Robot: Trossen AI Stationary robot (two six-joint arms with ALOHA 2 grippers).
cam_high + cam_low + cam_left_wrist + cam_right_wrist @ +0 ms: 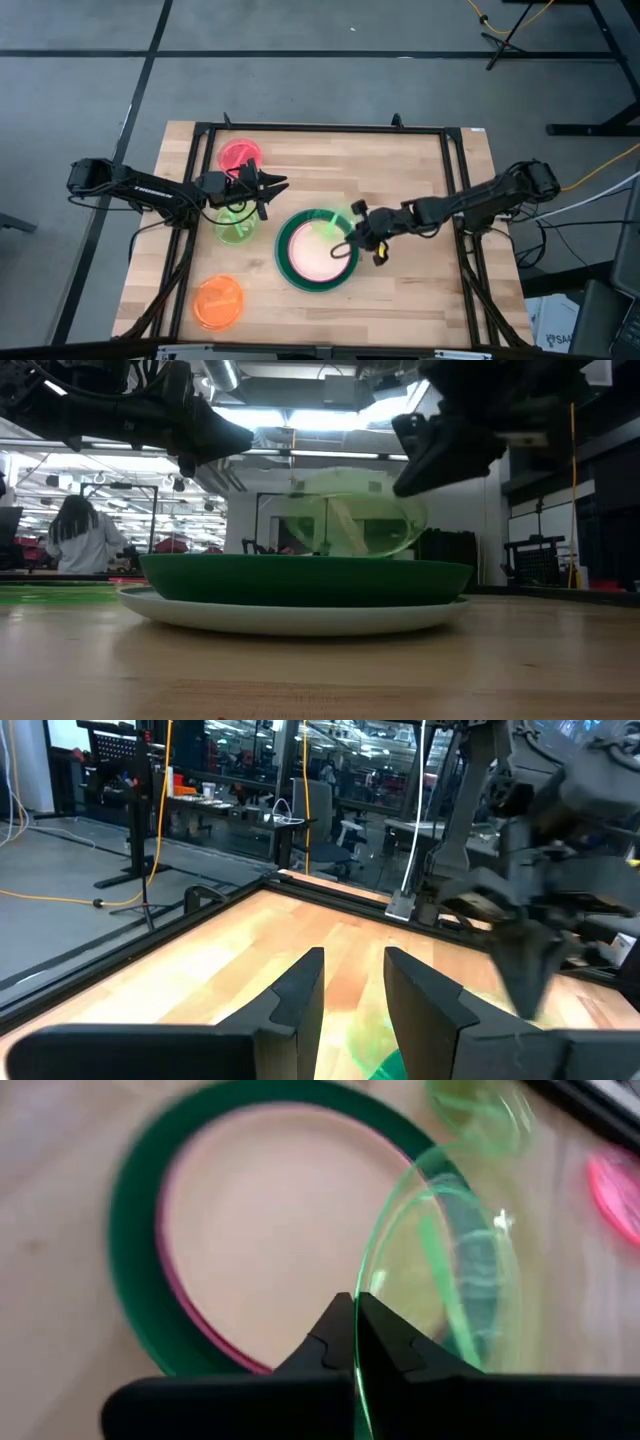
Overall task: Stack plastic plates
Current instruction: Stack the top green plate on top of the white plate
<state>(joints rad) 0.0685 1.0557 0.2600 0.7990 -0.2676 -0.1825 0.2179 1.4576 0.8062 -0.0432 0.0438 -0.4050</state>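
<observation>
Right claw pinching lime plate (rim blurred), stack beneath

The high view looks straight down on the whole table from well above. The low view sits at table-top level, close to the stacked plates, facing the room behind. The left wrist view looks forward along the table past its own claw. The right wrist view looks down, close over the same stacked plates that the high and low views share.
</observation>
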